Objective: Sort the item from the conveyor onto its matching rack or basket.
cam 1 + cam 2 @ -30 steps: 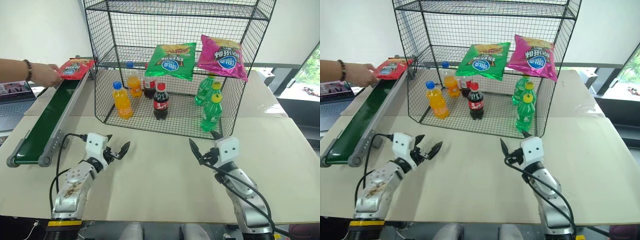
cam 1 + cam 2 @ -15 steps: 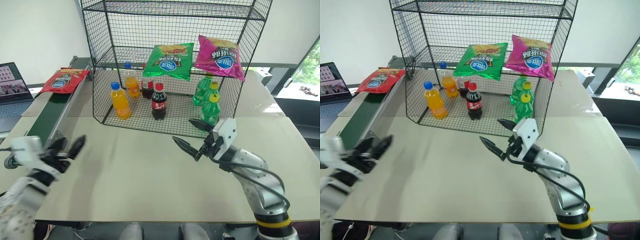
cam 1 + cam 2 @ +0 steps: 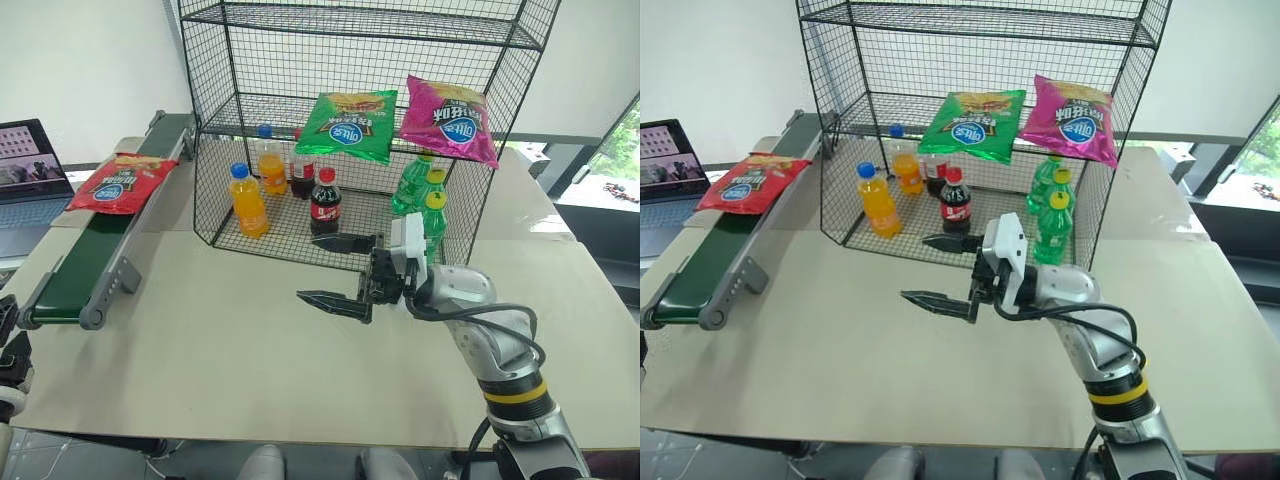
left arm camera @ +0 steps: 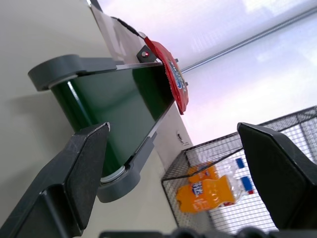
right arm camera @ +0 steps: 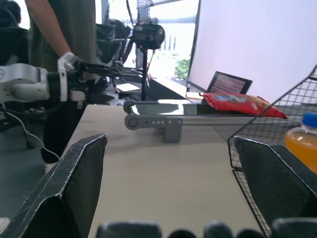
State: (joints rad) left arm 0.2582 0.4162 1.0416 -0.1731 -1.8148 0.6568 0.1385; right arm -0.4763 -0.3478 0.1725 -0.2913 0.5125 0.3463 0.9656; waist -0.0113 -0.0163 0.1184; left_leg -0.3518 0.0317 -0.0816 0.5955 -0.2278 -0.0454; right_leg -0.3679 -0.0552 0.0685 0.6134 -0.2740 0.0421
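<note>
Red snack bag (image 3: 118, 185) now riding mid-conveyor (image 3: 90, 245), farther along than before; right gripper (image 3: 335, 272) swung leftward before the rack (image 3: 370, 120), fingers wide apart; left gripper (image 4: 173, 163) likewise spread, empty.
</note>
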